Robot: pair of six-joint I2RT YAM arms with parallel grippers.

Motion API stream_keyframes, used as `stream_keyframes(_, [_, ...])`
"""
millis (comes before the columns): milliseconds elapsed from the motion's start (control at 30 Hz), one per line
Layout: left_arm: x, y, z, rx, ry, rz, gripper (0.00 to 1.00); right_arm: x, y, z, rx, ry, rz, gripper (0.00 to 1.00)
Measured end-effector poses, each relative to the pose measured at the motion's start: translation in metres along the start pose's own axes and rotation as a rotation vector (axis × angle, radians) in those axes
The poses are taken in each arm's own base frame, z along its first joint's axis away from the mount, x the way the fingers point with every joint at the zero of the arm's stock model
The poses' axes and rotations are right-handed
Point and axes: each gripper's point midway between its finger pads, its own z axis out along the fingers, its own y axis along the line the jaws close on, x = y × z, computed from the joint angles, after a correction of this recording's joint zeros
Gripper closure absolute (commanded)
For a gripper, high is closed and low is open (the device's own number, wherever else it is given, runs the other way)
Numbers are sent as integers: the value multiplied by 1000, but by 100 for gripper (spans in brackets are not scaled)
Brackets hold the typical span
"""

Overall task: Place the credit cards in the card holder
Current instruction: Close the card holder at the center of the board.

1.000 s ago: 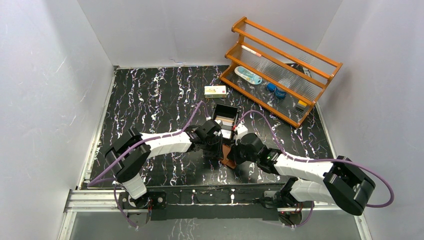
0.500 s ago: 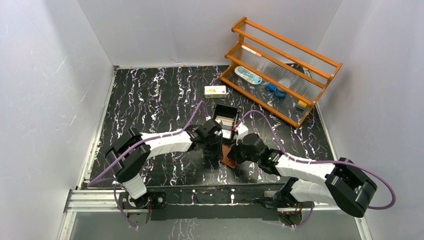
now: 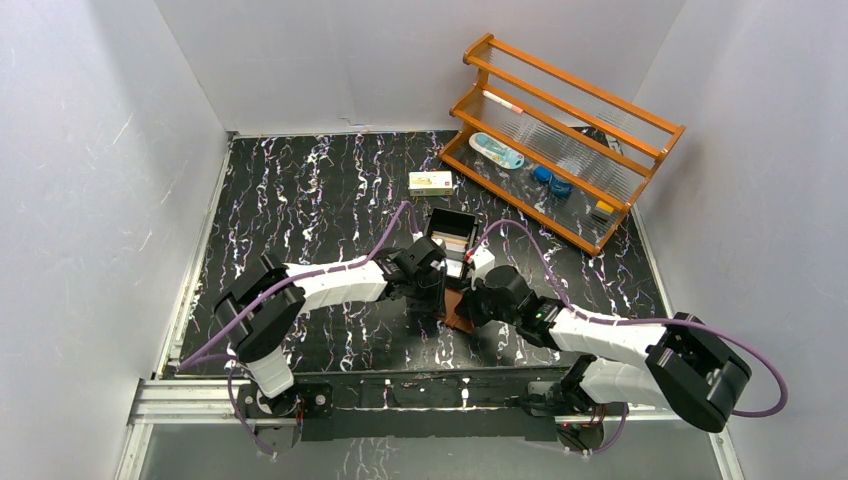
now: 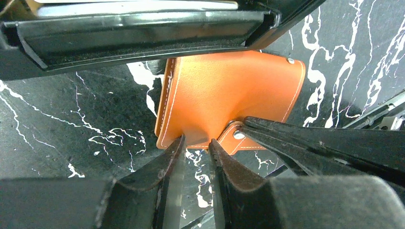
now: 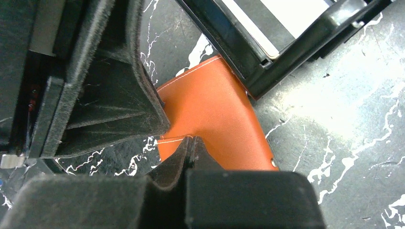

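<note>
A black table (image 3: pixel 300 200) veined with white fills the floor of a plain, pale-walled booth. Close to the arms' bases the brown card holder (image 4: pixel 229 90) lies flat on it, between the two wrists. The left jaws stand slightly apart with their tips at its near edge, where the leather puckers into the gap; whether they clamp it cannot be told. The right jaws are pressed together, tips at the snap tab (image 4: pixel 239 136) just beside them. Right against the holder's far edge sits a black tray (image 5: pixel 224 45) with a pale credit card (image 5: pixel 291 12) inside, mostly cut off. Farther back are a small carton (image 3: pixel 430 181) and a wooden rack (image 3: pixel 560 130).
</note>
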Motion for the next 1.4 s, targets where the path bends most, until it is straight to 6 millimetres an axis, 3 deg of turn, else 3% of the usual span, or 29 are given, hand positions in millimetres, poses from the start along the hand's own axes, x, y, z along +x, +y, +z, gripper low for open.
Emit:
stream_keyframes(867, [-2,-2,1,4,2,18,77,-5,-3,6,-8,-27,-35,100])
stream_keyframes(1400, [1,-2,1,5,15,12,70,0,-6,5,-15,-65,-21,100])
